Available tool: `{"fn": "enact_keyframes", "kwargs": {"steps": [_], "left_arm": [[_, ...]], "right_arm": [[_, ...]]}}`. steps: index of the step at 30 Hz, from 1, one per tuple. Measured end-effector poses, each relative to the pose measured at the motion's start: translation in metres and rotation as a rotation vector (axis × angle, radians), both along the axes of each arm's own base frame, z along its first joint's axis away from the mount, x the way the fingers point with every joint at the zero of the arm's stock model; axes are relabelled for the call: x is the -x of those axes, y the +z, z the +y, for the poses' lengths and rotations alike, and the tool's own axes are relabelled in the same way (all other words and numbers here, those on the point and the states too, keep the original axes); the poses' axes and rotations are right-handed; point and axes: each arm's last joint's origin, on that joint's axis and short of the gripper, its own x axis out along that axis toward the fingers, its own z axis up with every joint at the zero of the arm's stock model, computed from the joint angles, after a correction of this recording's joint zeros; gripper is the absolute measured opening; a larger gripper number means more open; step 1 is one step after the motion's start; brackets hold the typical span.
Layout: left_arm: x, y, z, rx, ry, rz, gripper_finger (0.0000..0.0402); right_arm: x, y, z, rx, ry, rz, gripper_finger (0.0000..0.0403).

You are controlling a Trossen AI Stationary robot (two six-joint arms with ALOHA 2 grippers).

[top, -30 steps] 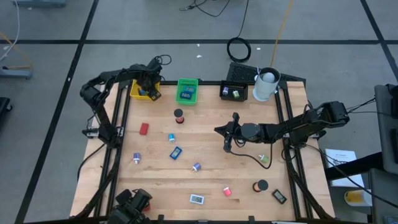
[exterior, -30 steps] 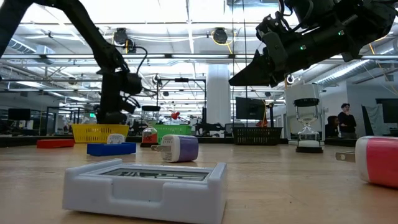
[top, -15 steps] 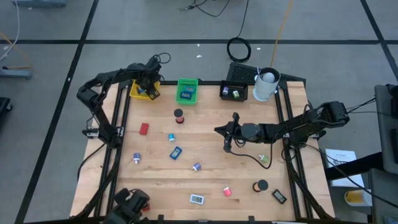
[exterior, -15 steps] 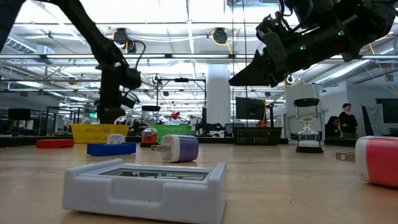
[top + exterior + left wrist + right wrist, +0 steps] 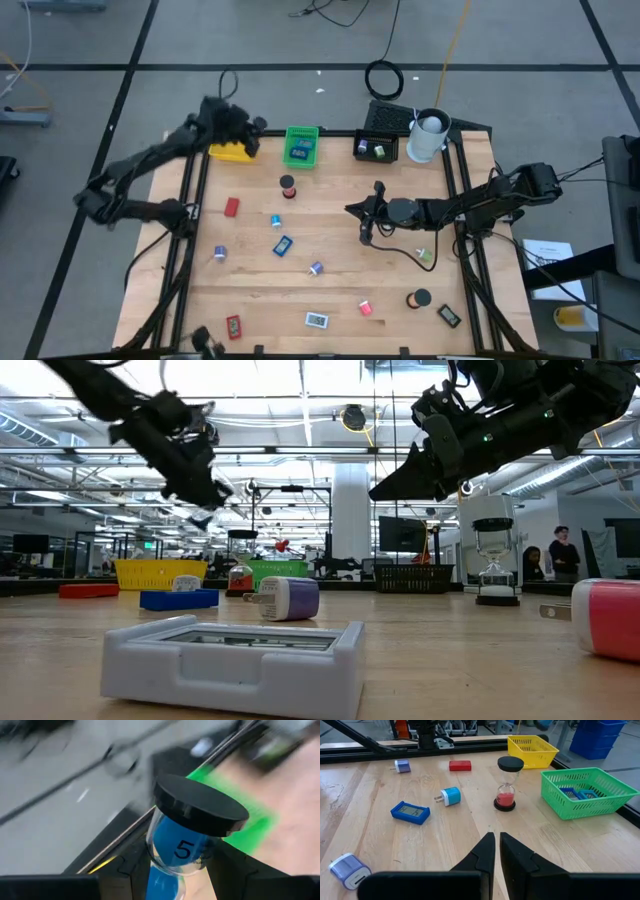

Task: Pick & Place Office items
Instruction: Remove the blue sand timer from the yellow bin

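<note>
My left hand (image 5: pixel 232 128) hangs in the air above the yellow tray (image 5: pixel 228 152), its fingers clamped on a blue sand timer (image 5: pixel 187 842) with a black cap. My right hand (image 5: pixel 364 213) hovers over the bench (image 5: pixel 330 280), well apart from the yellow tray, fingers pressed together and holding nothing. A red sand timer (image 5: pixel 288 186) stands near the green tray (image 5: pixel 300 146), which sits beside the yellow tray. A red block (image 5: pixel 231 207) and small blue pieces lie scattered farther from it.
</note>
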Motion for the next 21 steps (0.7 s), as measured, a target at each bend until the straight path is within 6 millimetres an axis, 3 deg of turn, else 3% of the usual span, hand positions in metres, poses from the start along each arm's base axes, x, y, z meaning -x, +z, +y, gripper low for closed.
{"fn": "enact_keyframes", "kwargs": {"steps": [4,9,21], "left_arm": [[0.000,-0.037,-0.034,-0.072,-0.080,-0.210,0.0165],[0.007,-0.077,-0.063,-0.098,-0.084,-0.339,0.0165],[0.014,-0.118,-0.103,-0.128,-0.085,-0.374,0.0165]], "right_arm": [[0.000,0.001,0.000,-0.002,0.000,-0.012,0.0022],[0.000,0.001,0.000,-0.006,-0.002,-0.017,0.0022],[-0.001,0.004,0.000,-0.009,-0.002,-0.044,0.0022]]}}
